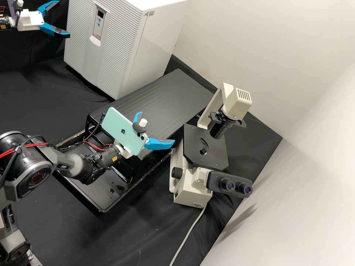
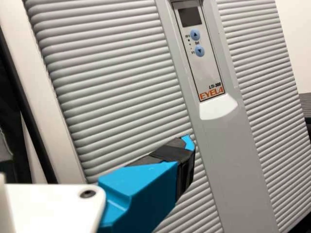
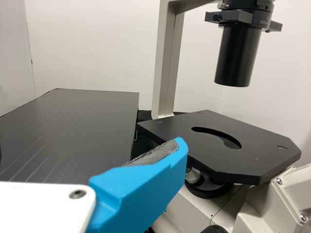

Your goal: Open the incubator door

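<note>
1. At the upper left of the high view stands the incubator (image 1: 159, 40), a smooth-sided white box on the black-draped table (image 1: 40, 99).
2. Its door (image 1: 79, 51) looks closed: fine horizontal ribs, split by a flat grey upright strip bearing a small control panel (image 1: 99, 24).
3. The left gripper (image 1: 63, 19) is beside the door's outer edge, jaws wide and holding nothing; its dark pads look matte against glossy blue. Whether it touches the ribs, I cannot tell.
4. Above a shiny black tray (image 1: 87, 195) with wet-looking beads, the right gripper (image 1: 157, 127) hangs with jaws wide and empty — one side partly hidden by a white-capped knob (image 1: 143, 122). A mint-green phone (image 1: 124, 131) rides on that arm.
5. Between incubator and microscope (image 1: 192, 188) lies a matte black slab (image 1: 177, 92), finely lined.
6. The microscope is cream and angular, its flat black stage (image 1: 190, 142) cut by a curved slot.
7. Cut off by the high view's borders: the incubator's top, most of the left arm, and a pale cable (image 1: 188, 234).
</note>
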Available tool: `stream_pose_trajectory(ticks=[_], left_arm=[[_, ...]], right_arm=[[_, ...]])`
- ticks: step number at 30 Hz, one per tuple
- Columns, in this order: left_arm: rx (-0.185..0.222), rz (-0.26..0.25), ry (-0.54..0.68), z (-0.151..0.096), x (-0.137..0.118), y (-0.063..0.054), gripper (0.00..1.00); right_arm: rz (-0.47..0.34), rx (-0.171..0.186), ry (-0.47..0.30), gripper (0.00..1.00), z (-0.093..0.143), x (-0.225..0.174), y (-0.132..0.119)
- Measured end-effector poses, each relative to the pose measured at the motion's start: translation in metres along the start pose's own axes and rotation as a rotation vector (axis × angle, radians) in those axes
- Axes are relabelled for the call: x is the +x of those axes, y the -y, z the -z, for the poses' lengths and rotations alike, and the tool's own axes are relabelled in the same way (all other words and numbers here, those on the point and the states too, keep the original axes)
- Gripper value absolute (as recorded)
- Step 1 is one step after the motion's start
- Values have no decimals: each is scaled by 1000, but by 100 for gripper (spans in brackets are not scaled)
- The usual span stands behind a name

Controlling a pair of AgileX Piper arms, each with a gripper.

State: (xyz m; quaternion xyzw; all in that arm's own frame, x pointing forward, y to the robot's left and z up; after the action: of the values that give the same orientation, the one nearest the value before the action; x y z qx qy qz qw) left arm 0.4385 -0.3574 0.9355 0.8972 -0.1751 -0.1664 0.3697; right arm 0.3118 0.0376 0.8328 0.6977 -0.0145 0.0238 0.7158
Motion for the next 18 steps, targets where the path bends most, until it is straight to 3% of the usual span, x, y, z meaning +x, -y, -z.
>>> stream_pose_trajectory(ticks=[4,6,14,18], left_arm=[[-68,-41,-39,-1,6,4,100],[-79,-42,-32,-4,10,8,100],[-72,-45,18,-13,28,13,100],[-89,-48,21,-12,29,14,100]], right_arm=[[0,0,0,100,0,0,0],[0,0,0,100,0,0,0],[0,0,0,100,0,0,0],[0,0,0,100,0,0,0]])
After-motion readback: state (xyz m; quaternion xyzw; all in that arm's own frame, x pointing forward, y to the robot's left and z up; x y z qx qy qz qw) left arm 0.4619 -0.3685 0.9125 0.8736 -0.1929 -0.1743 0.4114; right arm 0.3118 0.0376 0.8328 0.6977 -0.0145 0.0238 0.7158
